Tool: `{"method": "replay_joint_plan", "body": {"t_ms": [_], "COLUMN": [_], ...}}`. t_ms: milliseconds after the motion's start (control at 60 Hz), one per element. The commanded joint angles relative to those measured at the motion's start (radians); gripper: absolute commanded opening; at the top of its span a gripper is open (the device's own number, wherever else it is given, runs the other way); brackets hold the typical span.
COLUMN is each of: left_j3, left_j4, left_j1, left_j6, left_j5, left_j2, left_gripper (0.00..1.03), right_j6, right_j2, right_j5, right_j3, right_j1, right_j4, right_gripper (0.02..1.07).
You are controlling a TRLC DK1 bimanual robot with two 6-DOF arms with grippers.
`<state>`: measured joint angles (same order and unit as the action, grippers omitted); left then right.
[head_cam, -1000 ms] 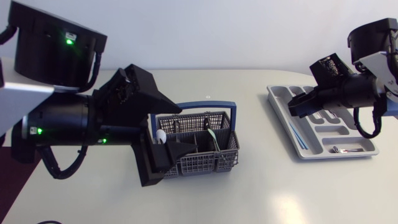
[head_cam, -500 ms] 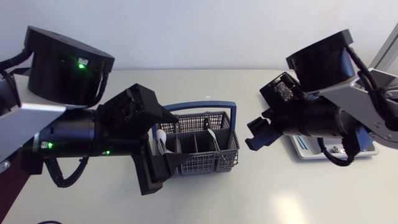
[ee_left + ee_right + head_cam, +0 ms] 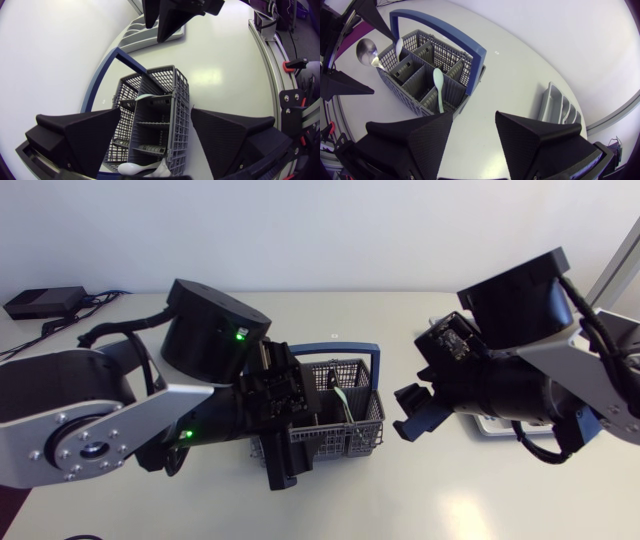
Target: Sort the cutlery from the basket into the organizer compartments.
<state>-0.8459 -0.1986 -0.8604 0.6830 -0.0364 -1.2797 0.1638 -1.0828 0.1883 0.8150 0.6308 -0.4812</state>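
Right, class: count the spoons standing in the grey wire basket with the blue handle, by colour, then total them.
Shiny silver metal spoon: 1
White spoon: 1
Pale green spoon: 1
Total: 3

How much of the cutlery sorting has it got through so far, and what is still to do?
Done: cannot tell; the organizer shows side-on, contents hidden. In hand: nothing. The left hand hangs open over the basket and the right hand is open and empty beside it. Left: at least a metal spoon, a white spoon and a pale green spoon sit in the basket.
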Motion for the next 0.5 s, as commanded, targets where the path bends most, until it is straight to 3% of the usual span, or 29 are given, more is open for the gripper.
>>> {"method": "replay_joint_plan", "body": {"t_ms": [0,283,483], "left_j3": [0.013,0.033,0.108], "left_j4": [0.019,0.021,0.021], "left_j1": [-0.002,0.017,0.04], "left_j6": [0.044,0.038,0.021], "left_j5": [-0.013,-0.016,-0.014], "left_j2": [-0.024,0.0,0.068], "left_gripper": [0.96,0.96,0.96], "right_j6": [-0.006,-0.026,-0.073], "right_j2": [0.009,-0.017,-0.097], "right_j5": [0.01,0.016,0.079], "right_j3": [-0.019,0.015,0.088], "right_j1": [0.017,0.112,0.199], "right_j4": [0.006,-0.008,-0.045], "right_gripper": [0.65,0.65,0.65]}}
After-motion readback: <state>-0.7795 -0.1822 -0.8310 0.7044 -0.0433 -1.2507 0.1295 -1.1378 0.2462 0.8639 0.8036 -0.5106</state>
